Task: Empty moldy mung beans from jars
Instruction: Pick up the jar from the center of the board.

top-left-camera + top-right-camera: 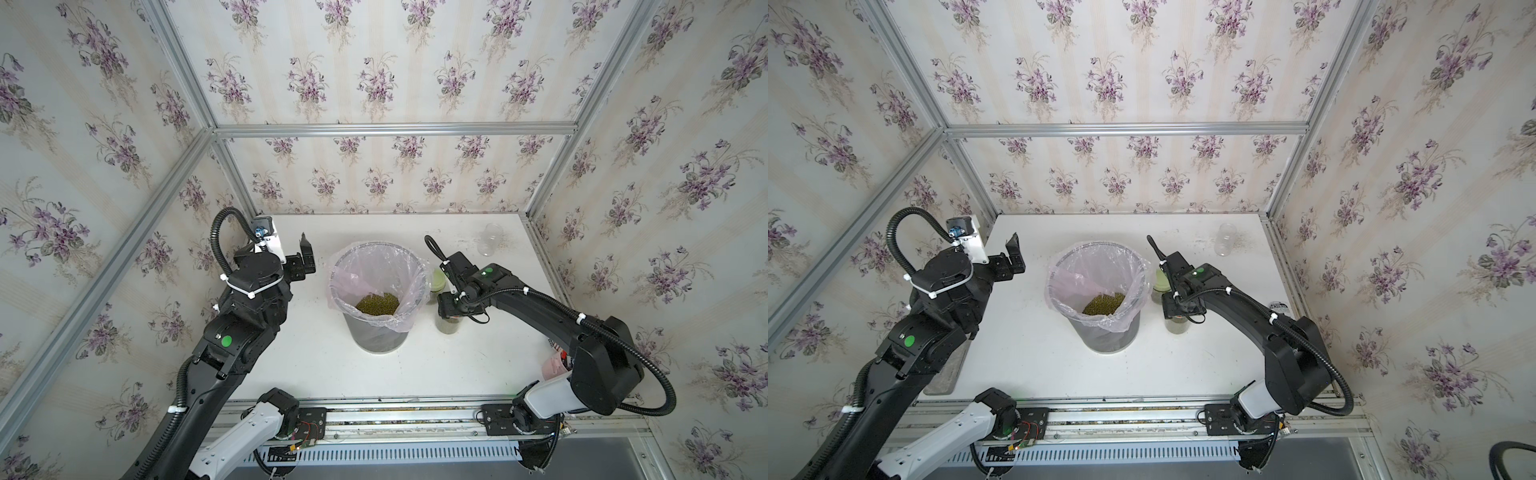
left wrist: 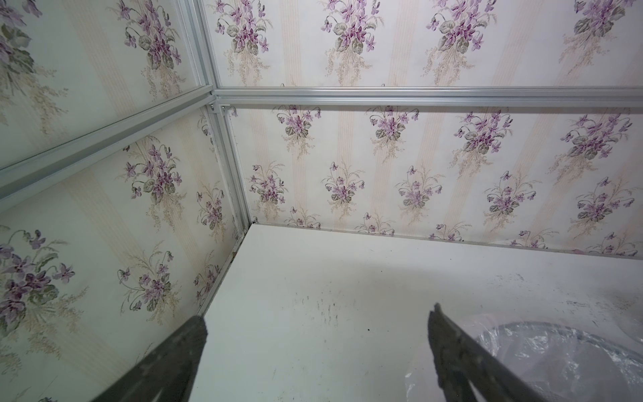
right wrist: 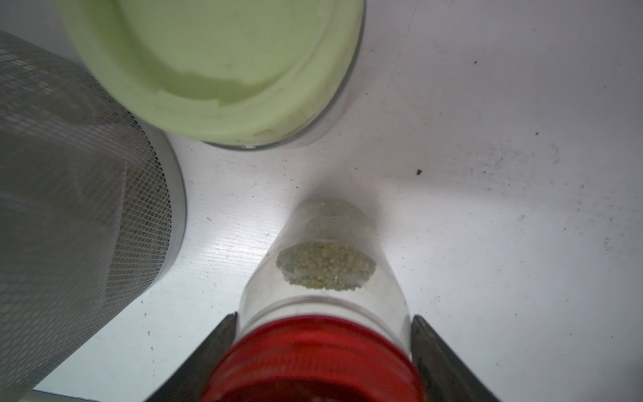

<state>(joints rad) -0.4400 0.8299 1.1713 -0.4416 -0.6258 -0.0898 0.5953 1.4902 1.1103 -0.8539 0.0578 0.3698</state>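
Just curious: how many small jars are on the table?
3: a clear empty jar at the back right, a green-lidded jar beside the bin, a red-lidded jar in the right gripper.

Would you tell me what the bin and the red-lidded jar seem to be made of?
Bin: likely matte grey metal mesh, by its fine grid; its liner thin glossy plastic film, crinkled. Red-lidded jar: clear glass or plastic, beans showing through; lid looks glossy plastic.

The bin (image 3: pixel 69 181) is grey metal mesh; its liner (image 1: pixel 355 274) is thin, glossy, crinkled pinkish plastic film. The red-lidded jar (image 3: pixel 323 236) is clear and smooth, its red lid (image 3: pixel 313 362) glossy plastic; the pale green lid (image 3: pixel 215 69) looks matt. The white surface (image 3: pixel 487 261) is smooth, faintly grained and dirt-speckled. The frame rails (image 1: pixel 395 129) are brushed metal, the wallpaper (image 1: pixel 374 62) matt.
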